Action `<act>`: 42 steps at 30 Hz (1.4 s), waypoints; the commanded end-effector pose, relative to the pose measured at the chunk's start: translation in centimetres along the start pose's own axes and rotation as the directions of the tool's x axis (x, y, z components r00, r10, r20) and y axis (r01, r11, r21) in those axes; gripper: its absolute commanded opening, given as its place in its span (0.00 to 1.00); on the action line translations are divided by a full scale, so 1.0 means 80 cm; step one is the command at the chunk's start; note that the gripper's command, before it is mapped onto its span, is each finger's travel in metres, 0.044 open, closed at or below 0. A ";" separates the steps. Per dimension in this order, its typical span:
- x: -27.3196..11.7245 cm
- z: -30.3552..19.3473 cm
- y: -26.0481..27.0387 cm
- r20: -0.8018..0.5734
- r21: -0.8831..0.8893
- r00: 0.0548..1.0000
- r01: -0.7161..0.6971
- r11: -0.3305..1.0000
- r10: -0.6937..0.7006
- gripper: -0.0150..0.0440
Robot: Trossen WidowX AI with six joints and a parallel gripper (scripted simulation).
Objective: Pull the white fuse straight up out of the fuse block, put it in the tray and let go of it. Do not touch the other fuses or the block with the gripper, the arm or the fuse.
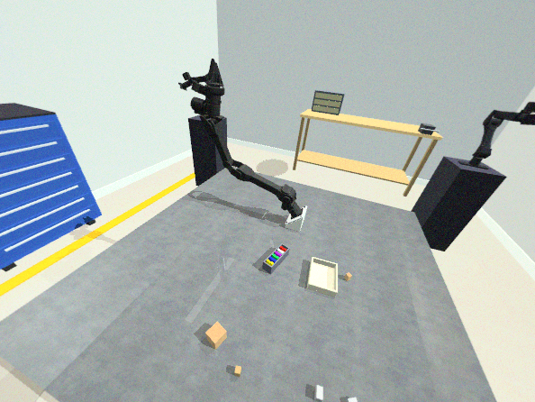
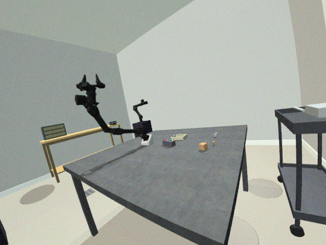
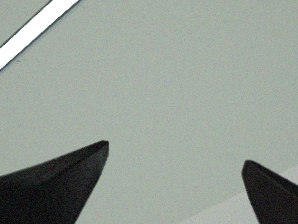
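Note:
The dark fuse block (image 1: 282, 260) (image 2: 168, 144) stands on the table with a row of several coloured fuses in it. The white fuse (image 1: 281, 251) sits in the block between the red fuse (image 1: 283, 248) and the purple fuse (image 1: 277, 254); it is too small to make out well in the exterior view. The shallow cream tray (image 1: 322, 292) (image 2: 178, 138) stands beside the block and holds nothing that I can see. My gripper (image 1: 196, 73) (image 2: 90, 74) (image 3: 174, 157) is open and empty. It points upward, high above the table and far from the block.
A large orange cube (image 1: 216, 334) (image 2: 203, 146) and a small orange block (image 1: 238, 370) (image 2: 213, 143) lie away from the fuse block. Another small orange block (image 1: 349, 277) lies close beside the tray. Small white pieces (image 1: 319, 392) (image 2: 215, 134) lie farther off. Another arm (image 1: 485, 140) stands on a pedestal.

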State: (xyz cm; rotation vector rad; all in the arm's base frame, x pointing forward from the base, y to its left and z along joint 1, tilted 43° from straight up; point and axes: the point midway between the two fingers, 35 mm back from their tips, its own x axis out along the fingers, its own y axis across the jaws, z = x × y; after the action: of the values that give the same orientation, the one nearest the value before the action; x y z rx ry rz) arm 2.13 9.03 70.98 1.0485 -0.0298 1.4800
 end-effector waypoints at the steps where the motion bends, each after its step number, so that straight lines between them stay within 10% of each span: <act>1: 0.001 -0.001 -0.001 -0.002 -0.002 1.000 0.003 1.000 -0.003 0.89; 13: 0.057 -0.075 -0.110 -0.103 -0.214 0.952 0.263 0.941 -0.289 0.37; 20: 0.076 -0.129 -0.252 -0.138 -0.459 0.789 0.485 0.745 -0.599 0.37; 30: 0.024 -0.173 -0.448 -0.134 -0.743 0.406 0.563 0.362 -0.904 0.37; 42: -0.146 -0.210 -0.639 -0.109 -0.952 -0.228 0.303 0.036 -0.967 0.37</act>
State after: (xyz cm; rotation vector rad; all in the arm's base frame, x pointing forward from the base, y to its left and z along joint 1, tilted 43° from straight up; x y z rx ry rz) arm 30.63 23.72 29.40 -0.4818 0.6702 0.4290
